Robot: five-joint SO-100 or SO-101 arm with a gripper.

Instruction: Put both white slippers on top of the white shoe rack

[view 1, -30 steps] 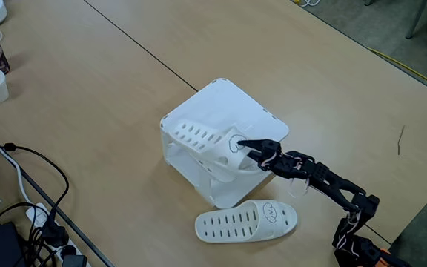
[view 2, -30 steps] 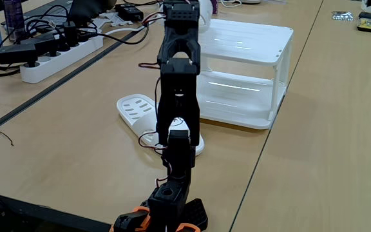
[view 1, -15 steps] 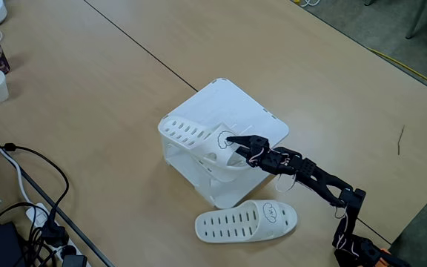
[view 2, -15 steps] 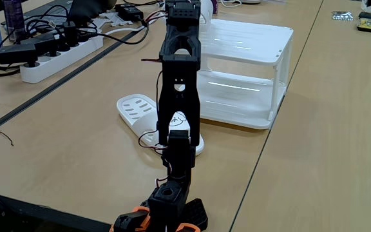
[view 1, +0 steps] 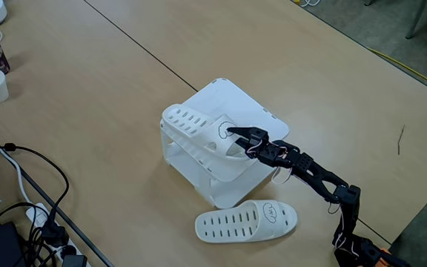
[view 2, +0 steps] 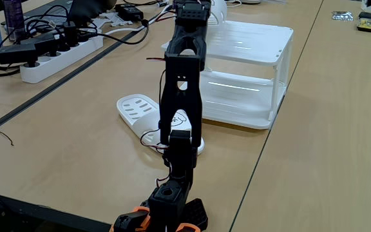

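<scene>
I see one white slipper point(view 1: 199, 137) clamped in my end effector point(view 1: 237, 136) by its strap, where a small cartoon face is drawn. It is white plastic with a row of oval holes along the sole, and it lies tilted over the near-left edge of the white shoe rack point(view 1: 254, 111), heel end toward the left in this fixed view. The rack is a boxy two-tier stand with a flat, rounded-corner top. The other slipper point(view 1: 247, 218) lies flat on the surface just in front of the rack, sole holes up. In another fixed view the arm point(view 2: 180, 109) hides most of the grasp. Compared with a second ago, the arm has stretched further and the held slipper has shifted left and up over the rack's top.
</scene>
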